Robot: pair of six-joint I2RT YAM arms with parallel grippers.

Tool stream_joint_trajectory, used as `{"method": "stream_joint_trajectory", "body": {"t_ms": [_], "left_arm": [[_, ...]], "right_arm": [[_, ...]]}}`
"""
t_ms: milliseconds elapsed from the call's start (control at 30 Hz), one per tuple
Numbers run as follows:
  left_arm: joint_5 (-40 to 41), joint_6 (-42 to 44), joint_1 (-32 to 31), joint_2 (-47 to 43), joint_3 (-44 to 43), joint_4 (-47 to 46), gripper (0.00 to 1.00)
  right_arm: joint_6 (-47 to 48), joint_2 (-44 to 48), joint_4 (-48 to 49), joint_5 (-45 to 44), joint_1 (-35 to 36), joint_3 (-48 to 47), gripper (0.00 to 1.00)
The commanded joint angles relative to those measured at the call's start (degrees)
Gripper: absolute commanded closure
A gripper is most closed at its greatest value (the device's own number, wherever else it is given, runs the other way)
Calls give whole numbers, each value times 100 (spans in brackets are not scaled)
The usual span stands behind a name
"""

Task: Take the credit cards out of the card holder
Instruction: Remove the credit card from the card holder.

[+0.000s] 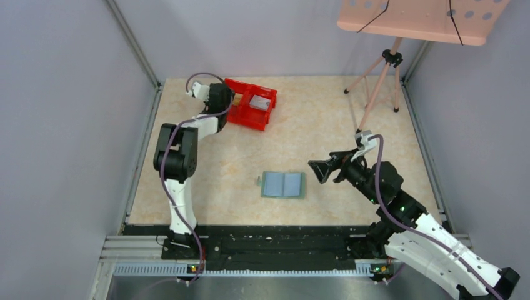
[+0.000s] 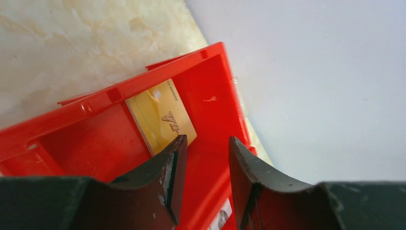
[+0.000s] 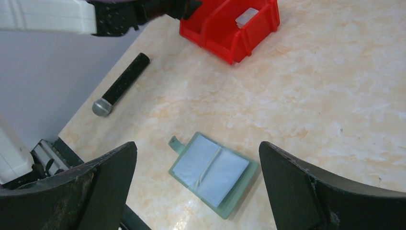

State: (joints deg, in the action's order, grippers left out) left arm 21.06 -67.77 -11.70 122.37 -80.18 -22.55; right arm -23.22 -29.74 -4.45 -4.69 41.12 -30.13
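The sage-green card holder (image 1: 283,185) lies open and flat on the table, showing pale blue-grey pockets and a small tab; it also shows in the right wrist view (image 3: 213,168). A gold-yellow credit card (image 2: 160,117) lies in one compartment of the red bin (image 2: 210,103). A pale blue-grey card (image 1: 262,102) lies in the other compartment and also shows in the right wrist view (image 3: 246,15). My left gripper (image 2: 207,139) is open and empty, low over the bin next to the gold card. My right gripper (image 3: 196,146) is wide open and empty, above and to the right of the card holder.
The red double bin (image 1: 252,103) stands at the back left of the table. A black cylinder with a grey end (image 3: 120,85) is near the left wall. A pink tripod stand (image 1: 381,75) is at the back right. Grey walls enclose the table.
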Motion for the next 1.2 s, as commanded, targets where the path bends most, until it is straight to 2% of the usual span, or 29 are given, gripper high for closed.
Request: {"method": "stream_joint_trajectory", "body": {"t_ms": [0,100,267,333,500,567,767,833,967,1067,1167], "left_arm": [[-208,888,43,-1202,228,572,58],[-491,1309,61,-1807,587,1140,57],[-1397,2195,127,-2603,1141,2280,57],[-1903,2415,125,-2829,1258,2785,57],[-3906,2858,67,-3318,1544,3586,58],[-4243,3014,-2,-3600,1796,3732,59],[-4539,3244,-502,-4485,2928,3816,57],[-4491,3234,-770,-4638,3242,3730,56],[-4395,3116,-1304,-4624,3739,3337,55],[-4108,3209,-1603,-4440,3801,3332,42],[-3740,3299,-1807,-4327,3809,3380,38]], "right_arm": [[-213,-261,-358,-9,-34,-406,2],[-450,-552,-850,-160,-33,-601,3],[-991,-853,-1213,-325,-32,-671,7],[-1228,-863,-1209,-322,-34,-546,12],[-1664,-894,-1063,-145,-34,-205,28],[-1765,-953,-938,-15,-34,-73,35],[-2154,-1344,-353,436,-34,236,52],[-2294,-1618,-82,607,-34,312,54],[-2512,-2271,470,907,-26,301,55],[-2618,-2801,772,1096,-10,172,48],[-2642,-3165,778,1166,89,0,45]]}}
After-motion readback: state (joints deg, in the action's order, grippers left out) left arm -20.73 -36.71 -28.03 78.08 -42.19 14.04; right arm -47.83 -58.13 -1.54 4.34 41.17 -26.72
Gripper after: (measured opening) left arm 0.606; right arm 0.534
